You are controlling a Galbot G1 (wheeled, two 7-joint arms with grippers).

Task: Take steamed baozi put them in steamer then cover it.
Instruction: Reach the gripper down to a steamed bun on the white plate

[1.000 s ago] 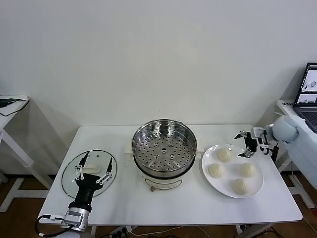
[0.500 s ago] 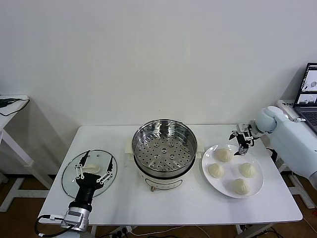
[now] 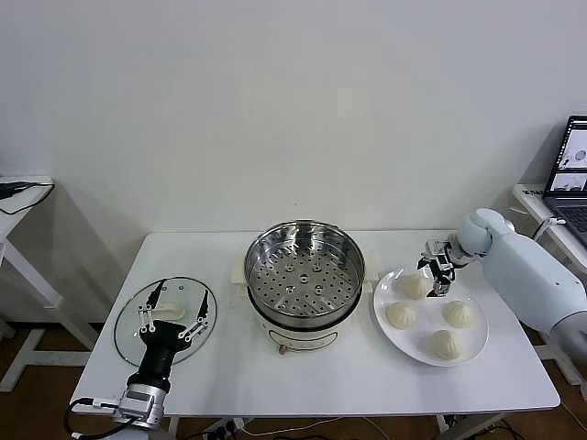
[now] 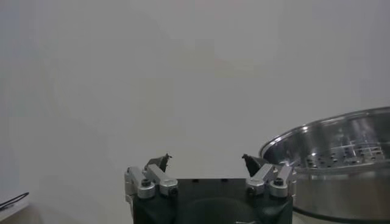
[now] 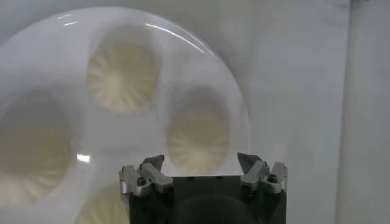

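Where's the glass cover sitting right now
In the head view the cover lies flat on the table's left end, left of the steamer, with the open left tool poised over it.

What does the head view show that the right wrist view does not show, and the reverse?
Only the head view shows the steamer with its empty perforated tray, the glass cover lying flat at the table's left end, the left gripper open above that cover, and a laptop on a side desk.

Only the right wrist view shows, from close, the open fingertips directly over one baozi.

Both show the right gripper, the white plate and the four baozi on it.
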